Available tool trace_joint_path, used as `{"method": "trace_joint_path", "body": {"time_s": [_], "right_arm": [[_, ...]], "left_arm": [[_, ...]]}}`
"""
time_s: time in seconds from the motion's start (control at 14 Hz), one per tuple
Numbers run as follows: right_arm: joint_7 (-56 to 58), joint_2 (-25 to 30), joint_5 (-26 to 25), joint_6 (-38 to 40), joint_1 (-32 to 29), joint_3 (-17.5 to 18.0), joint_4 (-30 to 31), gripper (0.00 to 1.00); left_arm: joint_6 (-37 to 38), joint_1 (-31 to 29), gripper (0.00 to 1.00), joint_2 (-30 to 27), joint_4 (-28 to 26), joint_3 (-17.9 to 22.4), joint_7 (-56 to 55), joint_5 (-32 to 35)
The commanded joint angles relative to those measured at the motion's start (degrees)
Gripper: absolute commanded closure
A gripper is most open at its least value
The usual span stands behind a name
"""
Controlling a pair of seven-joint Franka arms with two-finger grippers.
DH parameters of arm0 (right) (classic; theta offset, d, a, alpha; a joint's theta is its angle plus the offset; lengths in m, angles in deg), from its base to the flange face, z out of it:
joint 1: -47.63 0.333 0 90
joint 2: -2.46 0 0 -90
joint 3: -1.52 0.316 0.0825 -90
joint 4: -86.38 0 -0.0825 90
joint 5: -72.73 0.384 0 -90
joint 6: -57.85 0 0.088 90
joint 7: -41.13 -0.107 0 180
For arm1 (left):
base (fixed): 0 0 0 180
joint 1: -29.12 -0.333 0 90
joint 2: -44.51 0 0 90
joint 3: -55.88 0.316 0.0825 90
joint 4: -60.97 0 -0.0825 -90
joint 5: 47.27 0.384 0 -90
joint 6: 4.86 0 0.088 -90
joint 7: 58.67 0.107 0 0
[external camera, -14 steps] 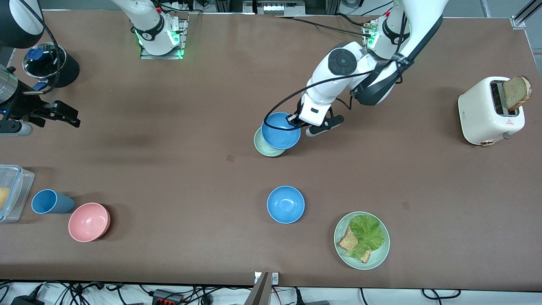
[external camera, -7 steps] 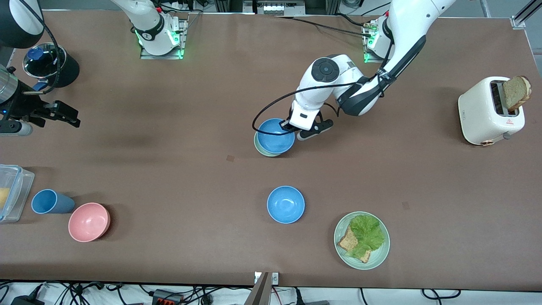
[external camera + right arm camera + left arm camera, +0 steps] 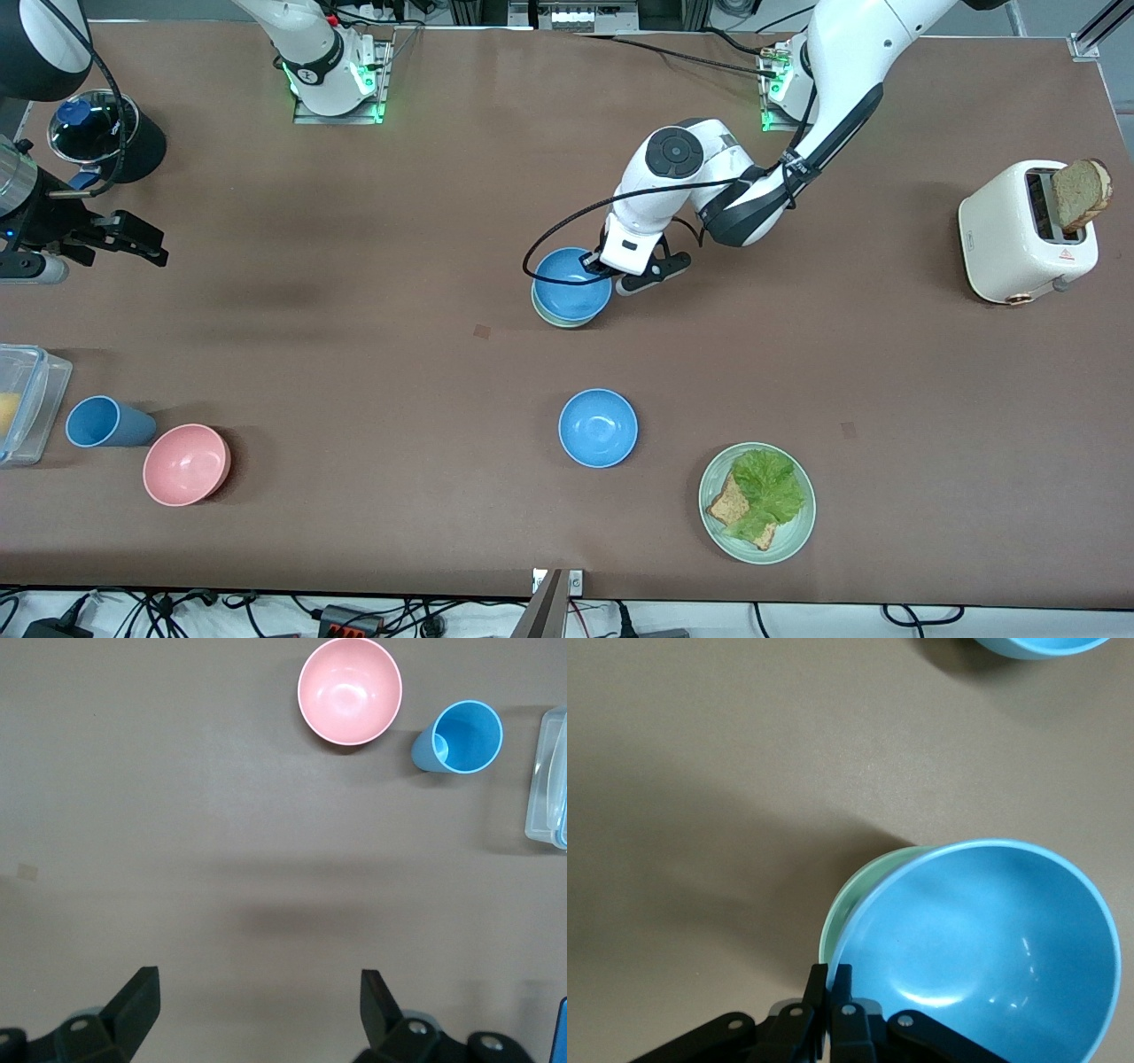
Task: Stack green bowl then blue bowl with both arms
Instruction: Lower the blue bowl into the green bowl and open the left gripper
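Blue bowl [image 3: 571, 283] now lower, in clamped left gripper [image 3: 592, 263].

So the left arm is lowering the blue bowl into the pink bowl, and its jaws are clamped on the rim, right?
Not the pink bowl. The left wrist view shows the blue bowl going into the green bowl. The left gripper does have its jaws clamped on the blue rim.

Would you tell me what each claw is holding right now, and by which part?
The left claw pinches the blue bowl by its rim, over the green bowl. The right claw holds nothing.
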Motion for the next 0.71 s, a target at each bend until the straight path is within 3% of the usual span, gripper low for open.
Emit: {"method": "trace_joint_path", "body": {"time_s": [0.0,0.36,0.43,0.5,0.64], "right_arm": [[-0.17,1.26,-0.15,0.52,0.57,-0.02,0.61,0.00],[-0.26,1.09,-0.06,0.43,0.40,-0.11,0.70,0.00],[-0.26,1.00,-0.06,0.34,0.31,-0.11,0.70,0.00],[-0.26,1.00,0.03,0.34,0.40,-0.11,0.70,0.00],[-0.26,1.09,0.03,0.34,0.40,-0.11,0.70,0.00]], "left_arm": [[0.01,0.94,0.99,1.45,1.64,0.49,-1.46,2.04],[0.10,0.85,0.94,2.59,2.43,0.58,-1.37,2.04],[0.19,0.85,0.86,2.68,2.52,0.49,-1.46,2.04],[0.28,0.76,0.68,2.60,2.61,0.49,-1.55,2.04],[0.80,0.59,0.59,2.51,3.74,0.49,-1.64,1.95]]}}
